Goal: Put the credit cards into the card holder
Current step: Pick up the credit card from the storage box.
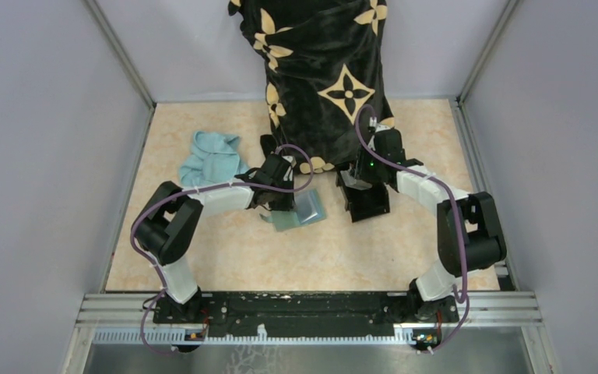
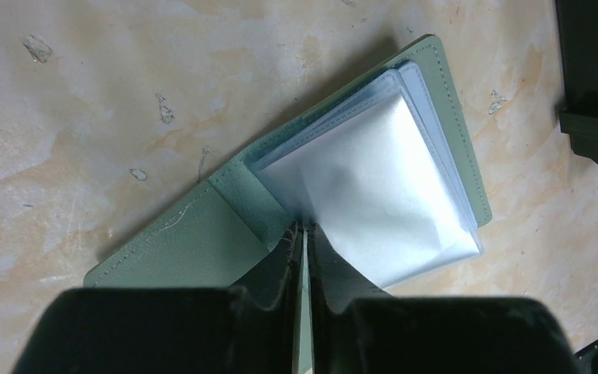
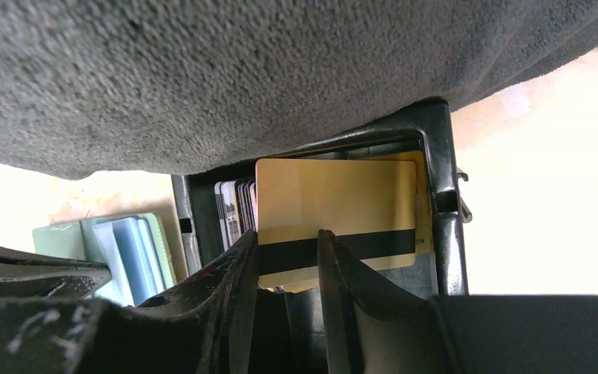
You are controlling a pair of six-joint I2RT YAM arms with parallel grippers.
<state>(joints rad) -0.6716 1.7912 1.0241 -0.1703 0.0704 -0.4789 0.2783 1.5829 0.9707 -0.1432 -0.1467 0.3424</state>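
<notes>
The sage-green card holder lies open on the table, its clear sleeves fanned out. It also shows in the top view and at the left of the right wrist view. My left gripper is shut on a thin green leaf of the holder at its spine. My right gripper is open, its fingertips in front of a tan-orange credit card with a black stripe. That card leans in the black box with several other cards standing on edge.
A black cloth with tan flower shapes hangs from the back and comes down to the back edge of the black box. A light blue cloth lies at the left. Grey walls close in three sides.
</notes>
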